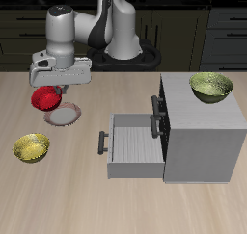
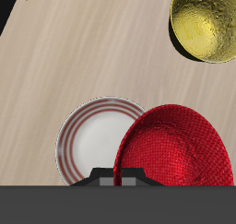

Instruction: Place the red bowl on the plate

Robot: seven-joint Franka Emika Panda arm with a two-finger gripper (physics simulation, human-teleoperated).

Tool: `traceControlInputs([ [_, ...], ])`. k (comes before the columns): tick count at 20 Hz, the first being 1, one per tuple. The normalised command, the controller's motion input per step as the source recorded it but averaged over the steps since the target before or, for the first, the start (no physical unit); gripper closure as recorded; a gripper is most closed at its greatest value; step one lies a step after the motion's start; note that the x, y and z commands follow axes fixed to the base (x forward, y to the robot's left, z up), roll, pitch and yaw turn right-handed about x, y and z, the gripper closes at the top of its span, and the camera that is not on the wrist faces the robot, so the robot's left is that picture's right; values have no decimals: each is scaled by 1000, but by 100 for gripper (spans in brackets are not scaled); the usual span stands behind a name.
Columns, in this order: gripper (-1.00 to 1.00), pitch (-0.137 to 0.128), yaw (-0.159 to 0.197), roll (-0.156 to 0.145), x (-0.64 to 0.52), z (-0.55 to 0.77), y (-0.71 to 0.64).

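Note:
The glossy red bowl [image 1: 43, 98] hangs just above the table, held at its rim by my gripper [image 1: 54, 87], which is shut on it. The plate [image 1: 65, 114], with a reddish-brown rim and a pale centre, lies on the table right beside the bowl, slightly nearer the front edge. In the wrist view the red bowl [image 2: 175, 147] looms large and covers one side of the plate [image 2: 92, 140]. My gripper [image 2: 118, 178] shows as a dark block at the bowl's rim, and its fingertips are on either side of the rim.
One yellow-green bowl [image 1: 31, 147] sits on the table toward the left side, also seen as the yellow-green bowl [image 2: 207, 23] in the wrist view. Another yellow-green bowl [image 1: 211, 87] rests on top of the grey cabinet [image 1: 203, 132], whose drawer [image 1: 130, 146] is pulled open.

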Motion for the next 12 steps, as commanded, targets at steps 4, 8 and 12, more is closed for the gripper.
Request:
traceControlInputs([
  [4,100,7,-12,1,1,-22,30],
  [8,100,10,1,20,28,-71,106],
  [12,100,12,-5,12,65,-77,42],
])
